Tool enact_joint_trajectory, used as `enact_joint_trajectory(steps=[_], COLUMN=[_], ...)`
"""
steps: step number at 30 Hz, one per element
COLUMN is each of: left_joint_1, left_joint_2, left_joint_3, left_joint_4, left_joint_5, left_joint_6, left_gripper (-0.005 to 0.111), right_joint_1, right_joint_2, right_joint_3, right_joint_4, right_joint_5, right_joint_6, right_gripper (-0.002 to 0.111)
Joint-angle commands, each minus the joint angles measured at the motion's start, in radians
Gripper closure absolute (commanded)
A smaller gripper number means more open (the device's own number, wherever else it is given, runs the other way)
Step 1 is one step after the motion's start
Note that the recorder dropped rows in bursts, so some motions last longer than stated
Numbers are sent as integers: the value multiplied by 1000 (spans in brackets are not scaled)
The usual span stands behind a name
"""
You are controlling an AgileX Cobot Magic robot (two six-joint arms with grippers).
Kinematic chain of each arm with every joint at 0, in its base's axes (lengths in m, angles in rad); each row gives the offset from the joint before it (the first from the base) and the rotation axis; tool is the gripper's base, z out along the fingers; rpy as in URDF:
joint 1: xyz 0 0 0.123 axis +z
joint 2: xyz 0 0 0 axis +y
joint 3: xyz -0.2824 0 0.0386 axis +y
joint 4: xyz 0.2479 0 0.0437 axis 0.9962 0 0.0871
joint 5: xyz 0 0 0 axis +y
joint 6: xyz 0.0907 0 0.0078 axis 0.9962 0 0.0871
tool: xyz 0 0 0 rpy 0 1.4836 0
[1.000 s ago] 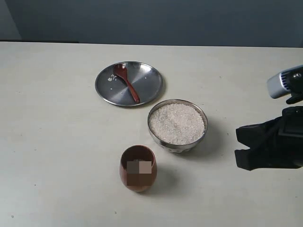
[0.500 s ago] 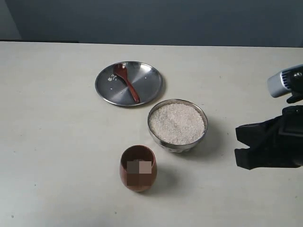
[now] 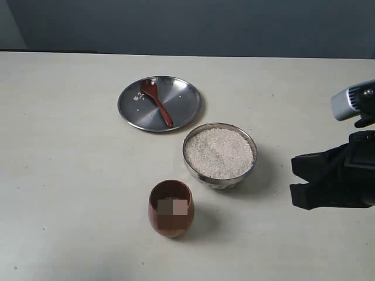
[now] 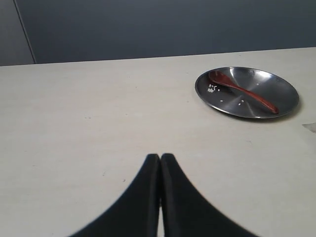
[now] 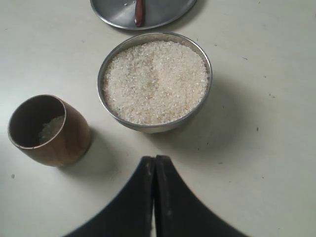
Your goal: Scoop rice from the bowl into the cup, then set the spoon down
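Both of your pincers are empty. The right pincer [image 5: 154, 159] has its jaws pressed together and hangs by the right edge of the worktop [image 3: 70, 175], looking down on bowl and cup. The left pincer [image 4: 160, 157] is pressed together too, low over bare worktop and well apart from everything.

The wooden spoon [image 3: 156, 102] lies flat in the shallow steel plate [image 3: 184, 93], toward the far edge of the worktop, with its head on the plate's left part. A few loose grains [image 4: 212, 89] sit just beside the head. The steel bowl [image 3: 220, 182] stands near the middle of the worktop, close to the plate and heaped almost to the rim with rice [image 3: 220, 152]. The wooden cup [image 3: 155, 218] stands upright toward the near edge, apart from the bowl.

Your right wrist view shows a small heap of rice in the cup's bottom [image 5: 51, 128], far from full. So I judge at least one scoop delivered and the spoon set down, and the task looks finished or nearly so. If you want a fuller cup, you will have to pick the spoon up again; otherwise nothing is left.
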Motion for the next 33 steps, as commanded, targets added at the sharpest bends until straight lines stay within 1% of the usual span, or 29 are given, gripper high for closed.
enact_joint_trajectory(steps=[1,13,18,20,26,28,30,33], left_joint_1=[2,2,2,2,2,2,2,2], left_joint_2=[-4,-4,-4,-4,-4,-4,-4,-4], left_joint_3=[8,8,8,8,21,47,47,47], left_joint_4=[11,7,-43,-50,-50,-50,-50,-41], left_joint_5=[-6,-6,-8,-8,-15,-30,-38,-36], left_joint_6=[3,5,90,99,93,52,18,8], left_gripper=[106,106,106,106,106,106,106,106], right_joint_1=[-6,-6,-6,-6,-6,-6,-6,-6], right_joint_2=[-5,-5,-5,-5,-5,-5,-5,-5], right_joint_3=[5,5,5,5,5,5,5,5], right_joint_4=[-3,-3,-3,0,0,0,0,0], right_joint_5=[-15,-15,-12,-12,-12,-12,-12,-12], right_joint_6=[-2,-2,-2,-2,-2,-2,-2,-2], right_gripper=[108,108,108,108,108,108,108,108])
